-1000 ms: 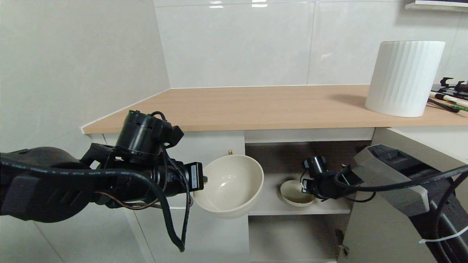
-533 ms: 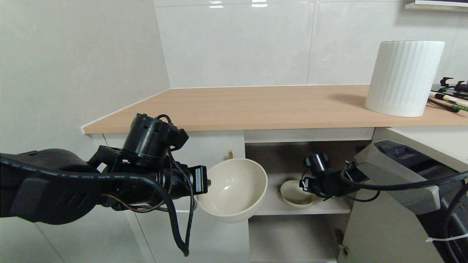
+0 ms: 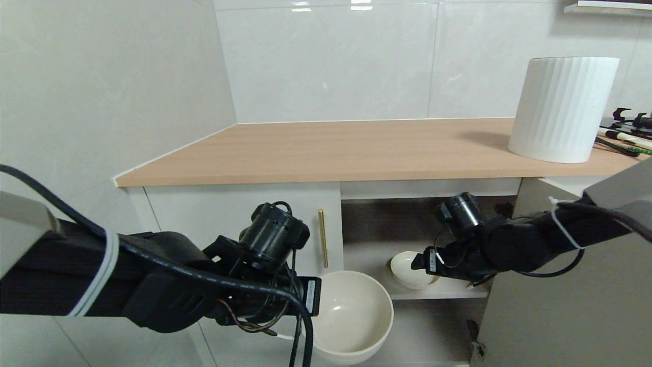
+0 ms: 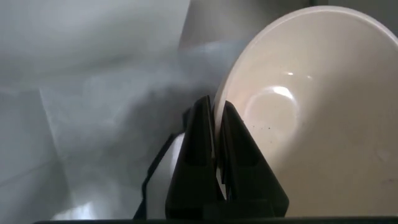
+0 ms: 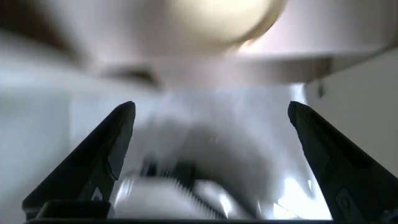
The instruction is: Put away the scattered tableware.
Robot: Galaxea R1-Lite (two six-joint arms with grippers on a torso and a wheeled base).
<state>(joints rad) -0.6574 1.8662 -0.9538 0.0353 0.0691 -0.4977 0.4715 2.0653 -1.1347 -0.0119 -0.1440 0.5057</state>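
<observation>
Left claw: pinched tight on rim of bowl, one finger inside the wall, one outside. Edge grip, so hollow stays open upward and nothing blocks the base for set-down. Bowl in the air, low and near, in front of closed door, just left of the open cabinet bay and below shelf level. Right claw: fingers spread wide, gripping nothing, moving at the bay mouth just near of small bowl. Contact with it: cannot tell. Small bowl resting on shelf, right of centre, slightly tipped. Reads as one piece stowed, second mid-carry. Probably heading for the bare left stretch of shelf, beside the small bowl rather than on it. Needs a lift and a push far-right to get over the shelf lip. Risk: right arm filling the same opening, so a clash is likely unless pulled back first. Thin rim hold also prone to swing on a fast move. Canister on counter, far right, well apart from all this.
</observation>
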